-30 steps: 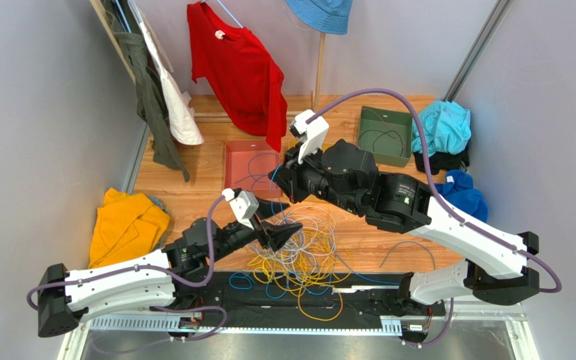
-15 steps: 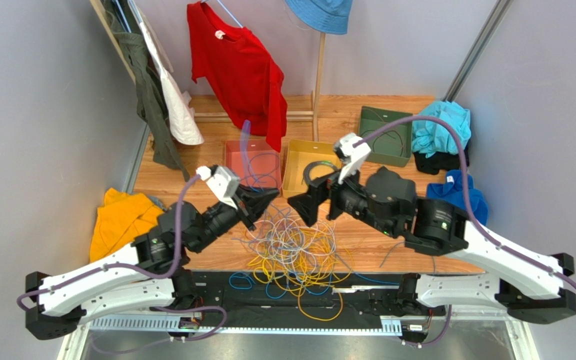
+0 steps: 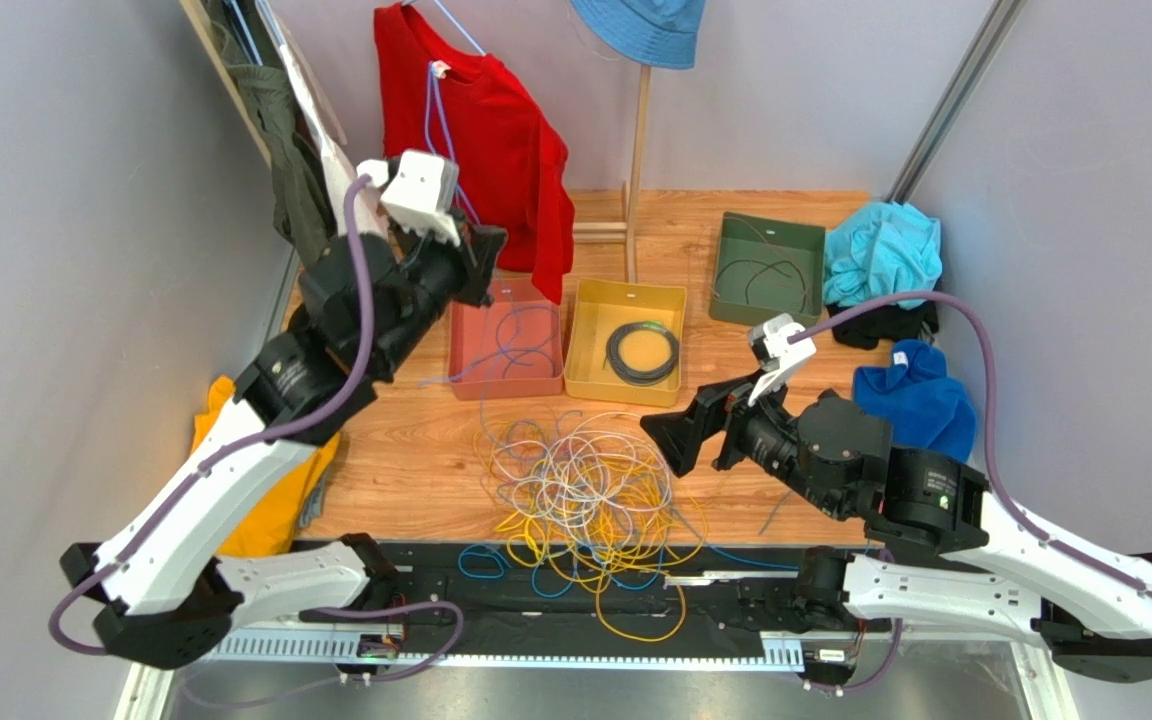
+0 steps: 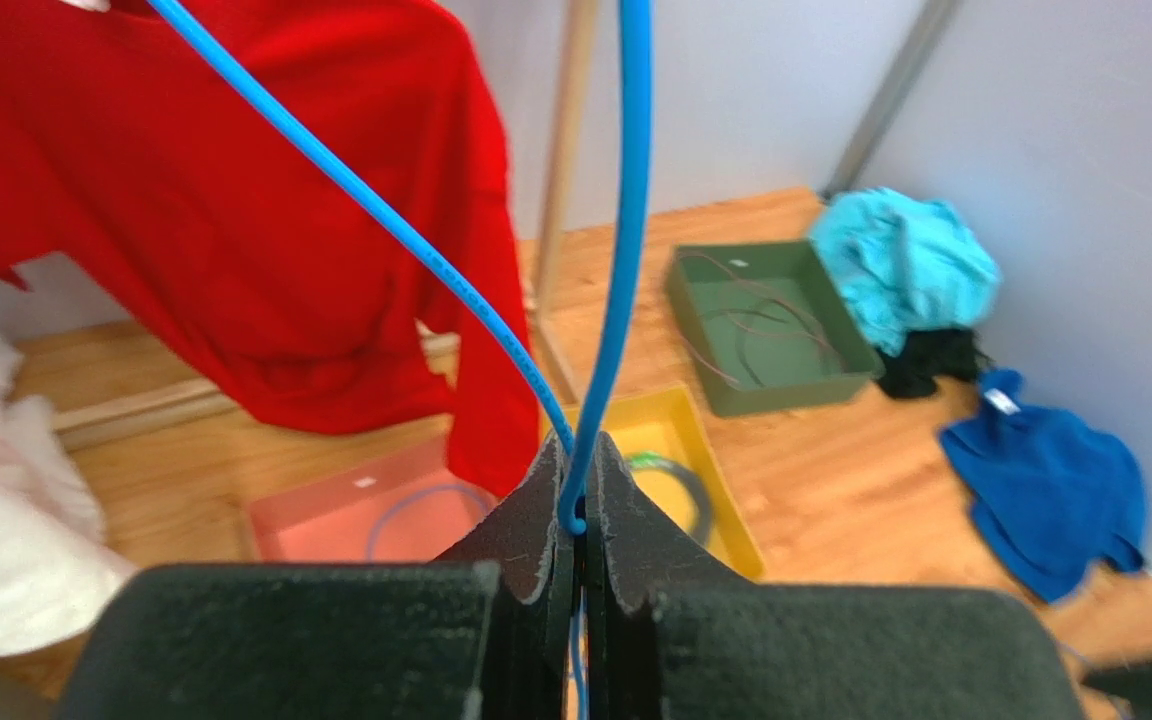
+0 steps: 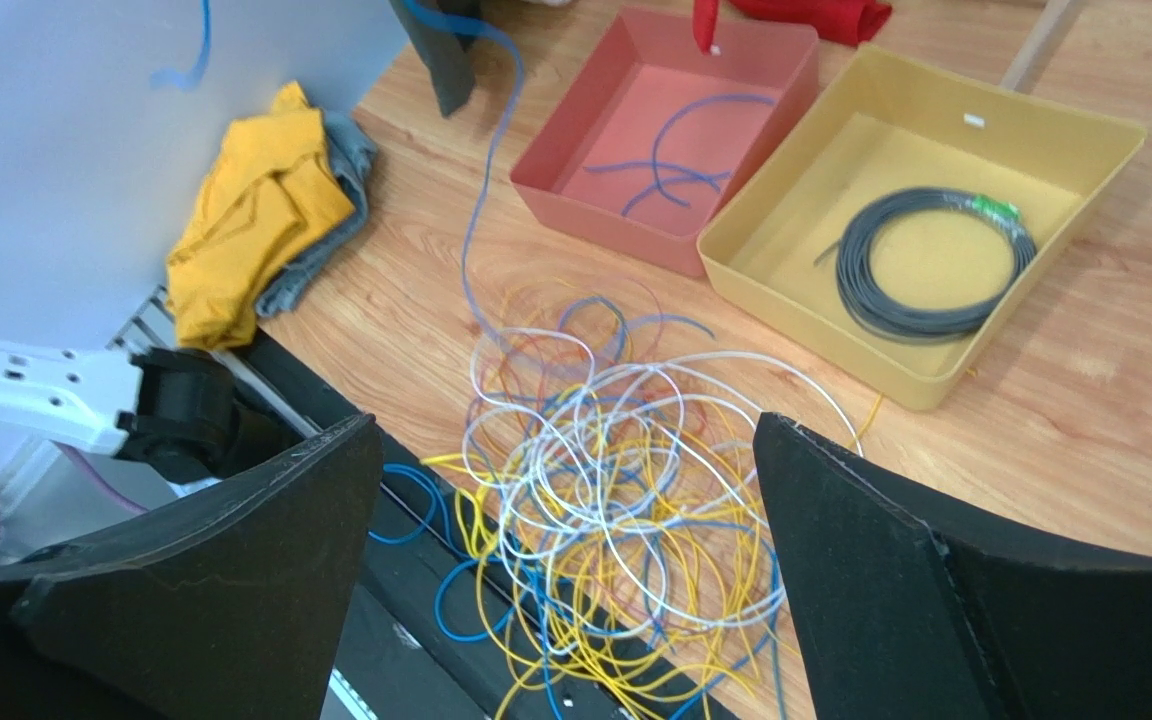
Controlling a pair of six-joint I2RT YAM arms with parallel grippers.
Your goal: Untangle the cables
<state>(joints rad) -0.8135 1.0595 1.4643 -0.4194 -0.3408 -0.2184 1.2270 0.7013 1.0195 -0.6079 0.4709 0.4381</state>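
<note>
**Blue cable up high, most of the heap not yet sorted**

The left fingers (image 4: 579, 518) are pinched shut on a blue cable (image 4: 623, 225), held high beside the red shirt (image 3: 485, 135). The cable trails down to the heap (image 3: 590, 495) in the middle of the surface (image 3: 387, 450). The right fingers (image 3: 675, 435) are spread wide and empty, just right of the heap. Sorted so far are a few blue lengths in the red tray (image 3: 456, 338), a grey coil (image 3: 642, 353) in the yellow tray (image 3: 582, 353) and a thin dark wire in the green tray (image 3: 732, 263). The yellow, white-grey and blue loops look knotted, so I judge most of the work is left. The left arm is crowded by hanging clothes and the side wall. Loops spill over the near edge onto the black strip (image 3: 717, 600). There is bare wood left and right of the heap.
</note>
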